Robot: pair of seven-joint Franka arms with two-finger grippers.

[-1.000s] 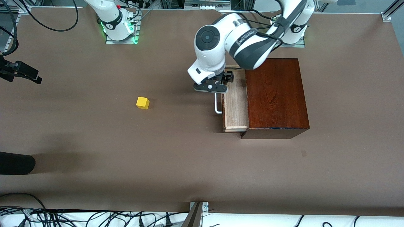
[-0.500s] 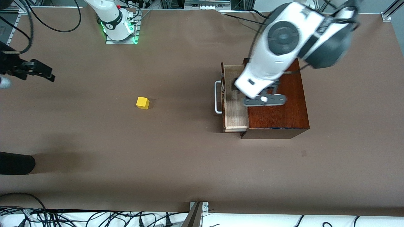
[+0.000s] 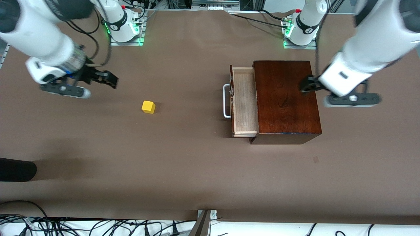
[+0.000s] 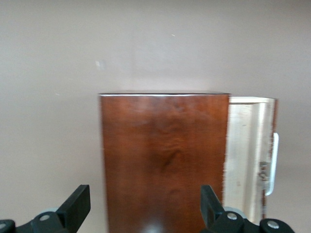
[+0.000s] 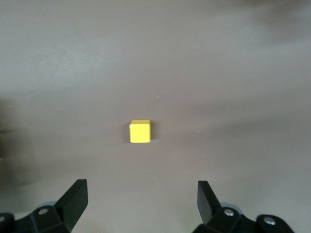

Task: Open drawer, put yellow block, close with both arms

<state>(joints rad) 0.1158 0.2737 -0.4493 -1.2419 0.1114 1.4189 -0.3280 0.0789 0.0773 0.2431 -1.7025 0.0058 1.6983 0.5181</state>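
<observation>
Front view shows the drawer (image 3: 244,100) pulled partway out of the dark wooden box (image 3: 286,98), its pale inside bare as far as can be seen, with the white handle (image 3: 225,101) facing the right arm's end. The yellow block (image 3: 148,107) sits alone on the table (image 3: 183,170), well apart from the drawer. The right gripper (image 3: 110,79) hangs over the table near the block, fingers spread wide and holding nothing. The left gripper (image 3: 305,86) hovers over the box's edge, fingers apart; its arm is blurred.
</observation>
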